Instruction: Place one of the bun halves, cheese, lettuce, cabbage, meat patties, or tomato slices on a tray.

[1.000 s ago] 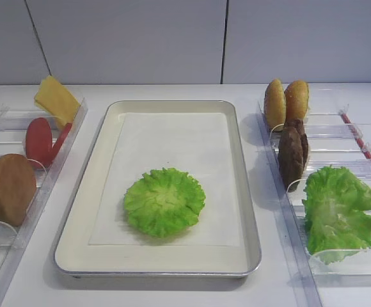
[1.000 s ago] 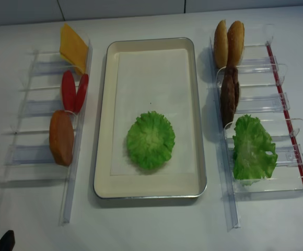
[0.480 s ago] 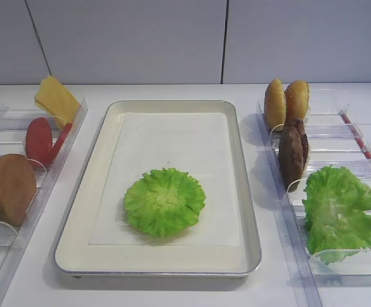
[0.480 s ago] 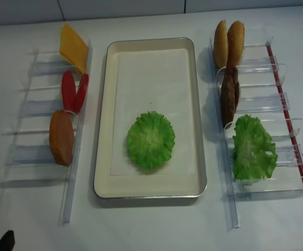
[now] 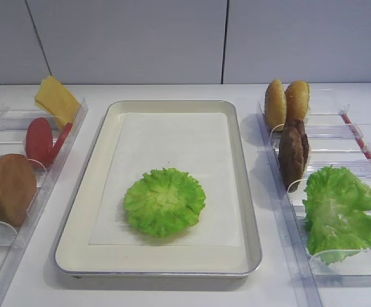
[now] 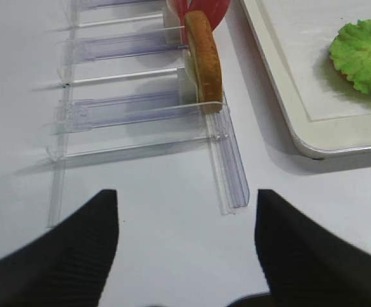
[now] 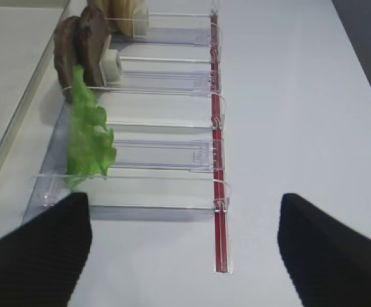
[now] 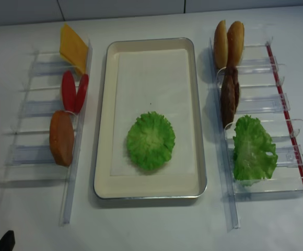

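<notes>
The ruffled lettuce (image 5: 164,201) (image 8: 150,140) lies flat on the paper liner of the cream tray (image 5: 83,192) (image 8: 103,130). In the left rack stand the cheese (image 5: 56,99), tomato slices (image 5: 41,141) and one orange-brown patty (image 5: 9,188) (image 6: 203,57). The right rack holds two bun halves (image 5: 286,102), the meat patties (image 5: 293,151) (image 7: 80,48) and the notched cabbage leaf (image 5: 342,211) (image 7: 89,134). My left gripper (image 6: 185,211) is open over bare table just before the left rack's near end. My right gripper (image 7: 182,217) is open and holds nothing, in front of the right rack.
Clear plastic racks (image 8: 42,110) (image 8: 261,104) flank the tray on both sides. A red strip (image 7: 218,192) runs along the right rack's outer side. White tabletop lies between the racks' near ends and both grippers.
</notes>
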### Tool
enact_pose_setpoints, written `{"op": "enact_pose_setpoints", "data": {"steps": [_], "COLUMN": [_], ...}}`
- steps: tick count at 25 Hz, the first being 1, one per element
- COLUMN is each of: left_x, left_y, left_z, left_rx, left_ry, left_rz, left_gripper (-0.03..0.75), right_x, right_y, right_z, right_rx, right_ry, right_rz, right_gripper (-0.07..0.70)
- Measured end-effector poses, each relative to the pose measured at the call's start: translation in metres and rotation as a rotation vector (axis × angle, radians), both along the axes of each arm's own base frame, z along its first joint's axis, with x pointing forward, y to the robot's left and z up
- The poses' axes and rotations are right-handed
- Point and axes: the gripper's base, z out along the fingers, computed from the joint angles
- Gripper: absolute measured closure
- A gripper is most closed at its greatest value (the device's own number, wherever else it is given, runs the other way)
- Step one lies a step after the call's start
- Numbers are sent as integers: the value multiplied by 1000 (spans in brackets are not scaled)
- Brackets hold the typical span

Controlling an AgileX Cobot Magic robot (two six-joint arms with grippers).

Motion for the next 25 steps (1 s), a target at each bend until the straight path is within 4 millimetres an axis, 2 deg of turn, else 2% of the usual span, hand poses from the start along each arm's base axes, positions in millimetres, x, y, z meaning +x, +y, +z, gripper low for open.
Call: {"op": "enact_pose_setpoints", "data": {"steps": [25], "left_x": [0], "left_y": [0], "left_z": [0], "left_rx": [0], "left_ry": [0], "left_rz": [0], "left_gripper": [249], "right_x": [-1], "right_y": [2], "right_z": [0], "right_rx": [0], "right_ry": [-8], "right_rz": [-26], "right_gripper": [50]}}
